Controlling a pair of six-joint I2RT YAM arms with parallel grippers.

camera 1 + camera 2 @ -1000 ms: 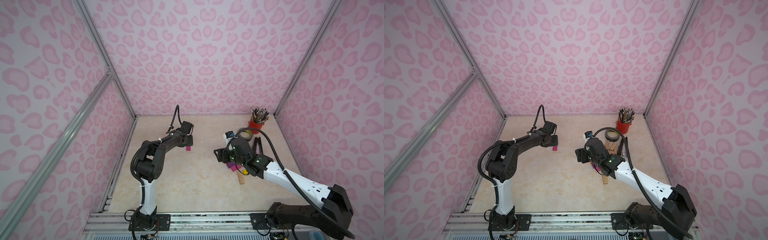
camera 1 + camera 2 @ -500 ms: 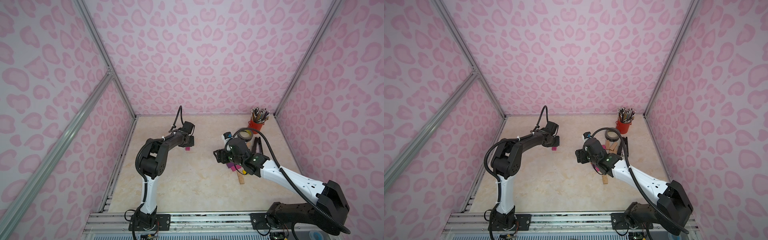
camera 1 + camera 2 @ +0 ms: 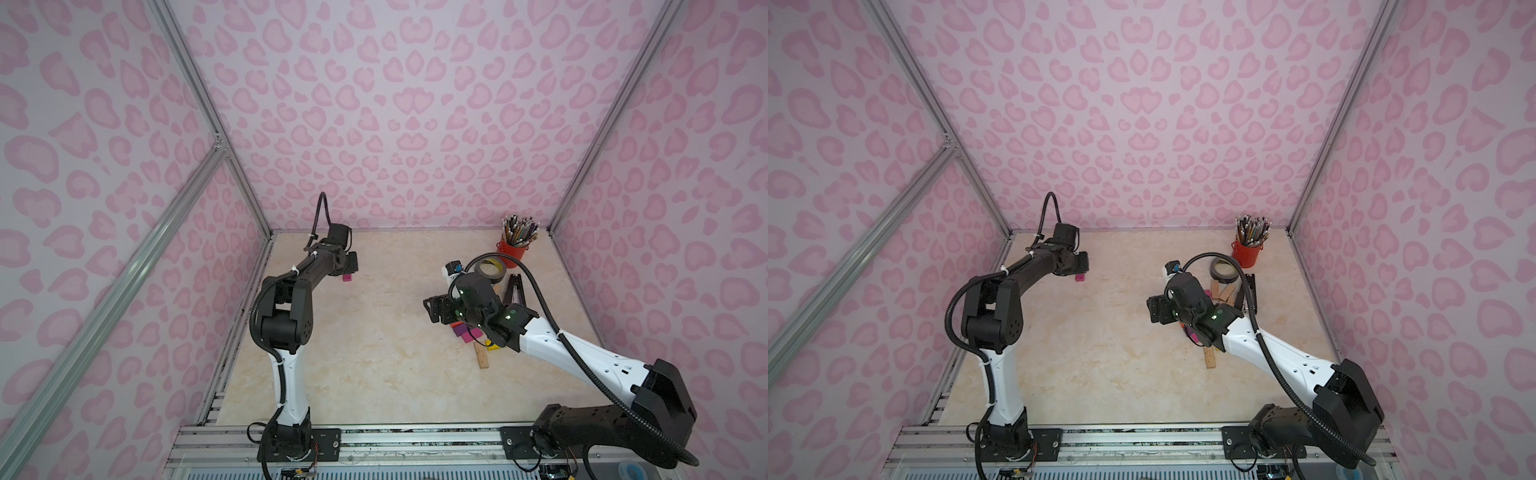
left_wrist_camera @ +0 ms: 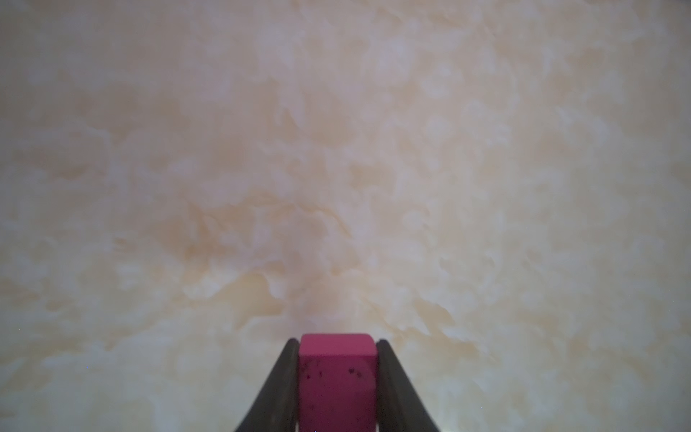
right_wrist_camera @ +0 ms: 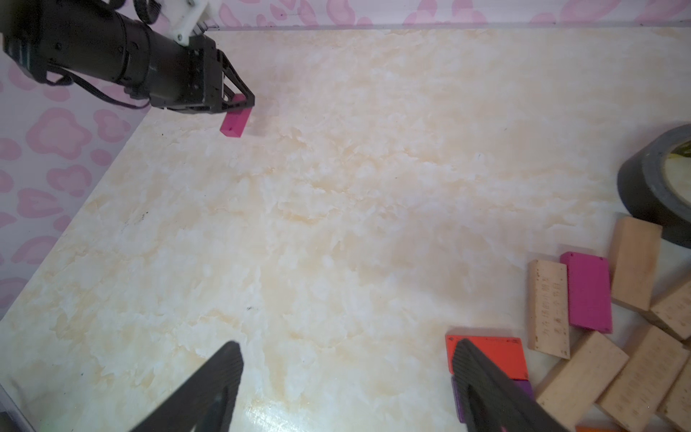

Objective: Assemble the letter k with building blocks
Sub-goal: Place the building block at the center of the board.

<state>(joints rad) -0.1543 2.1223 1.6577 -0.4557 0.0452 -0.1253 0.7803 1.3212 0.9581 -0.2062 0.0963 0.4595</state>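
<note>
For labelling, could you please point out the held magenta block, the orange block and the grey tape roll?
held magenta block (image 4: pixel 336 385): left wrist view, speckled face.
orange block (image 5: pixel 503 353): right wrist view, top face.
grey tape roll (image 5: pixel 631 190): right wrist view, outer wall.

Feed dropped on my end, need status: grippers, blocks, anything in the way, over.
Left gripper shut on magenta block, low over table. Right gripper open, empty, by block pile. Tape roll at pile's edge.

Marble-look tabletop (image 3: pixel 374 353): grey tape roll (image 3: pixel 490 269) at back; pencil cup (image 3: pixel 513 251) behind roll, stapler (image 3: pixel 515 291) beside roll, building blocks (image 5: pixel 589 295) piled against roll's front.
</note>
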